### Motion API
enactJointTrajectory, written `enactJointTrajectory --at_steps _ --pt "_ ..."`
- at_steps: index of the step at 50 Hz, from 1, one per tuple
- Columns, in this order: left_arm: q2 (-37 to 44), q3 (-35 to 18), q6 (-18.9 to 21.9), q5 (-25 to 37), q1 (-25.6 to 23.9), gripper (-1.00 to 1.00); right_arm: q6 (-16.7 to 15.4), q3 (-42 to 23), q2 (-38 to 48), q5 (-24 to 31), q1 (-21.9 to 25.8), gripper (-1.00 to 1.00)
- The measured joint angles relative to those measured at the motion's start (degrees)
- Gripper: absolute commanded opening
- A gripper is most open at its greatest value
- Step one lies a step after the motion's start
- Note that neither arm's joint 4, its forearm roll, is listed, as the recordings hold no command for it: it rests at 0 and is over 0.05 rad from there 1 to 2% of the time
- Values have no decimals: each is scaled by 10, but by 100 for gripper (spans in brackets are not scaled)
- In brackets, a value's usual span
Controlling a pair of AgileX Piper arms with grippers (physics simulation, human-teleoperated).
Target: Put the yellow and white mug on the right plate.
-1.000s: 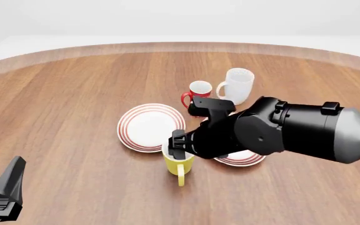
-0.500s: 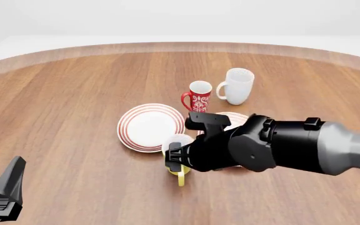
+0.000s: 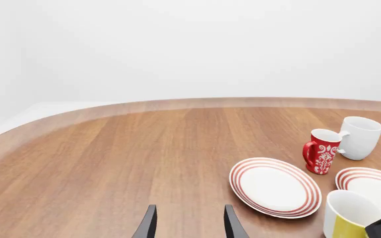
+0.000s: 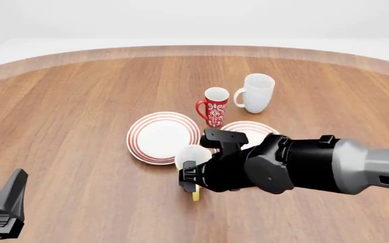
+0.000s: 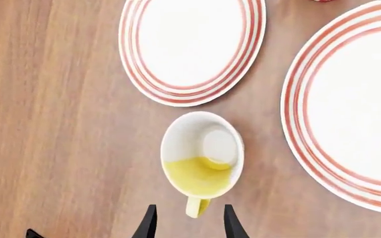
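The yellow and white mug (image 4: 193,153) stands upright on the table just in front of the gap between the two plates, its handle (image 4: 196,195) pointing toward me. It also shows in the right wrist view (image 5: 202,159) and the left wrist view (image 3: 347,216). My right gripper (image 4: 188,179) hovers low over the mug's near side, open, with its fingertips (image 5: 149,222) either side of the handle and not touching it. The right plate (image 4: 251,128) lies right of the mug, partly hidden by my right arm. My left gripper (image 4: 5,202) is open and empty at the near left.
The left plate (image 4: 159,136) lies just beyond and left of the mug. A red patterned mug (image 4: 215,105) and a larger white mug (image 4: 257,92) stand behind the plates. The right arm (image 4: 303,164) stretches over the right plate's near part.
My right arm has dropped lower and drawn back toward me, so the gripper now covers the mug's yellow side. The mug and the left arm have not moved.
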Motion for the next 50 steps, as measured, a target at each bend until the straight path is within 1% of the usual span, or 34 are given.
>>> enactJointTrajectory --at_steps 42,43,50 --pt "0 0 0 0 0 100 27 44 52 -84 13 100" --pt "0 0 0 0 0 100 28 45 53 -86 14 -100" --pt "0 0 0 0 0 100 24 48 52 -94 17 -100"
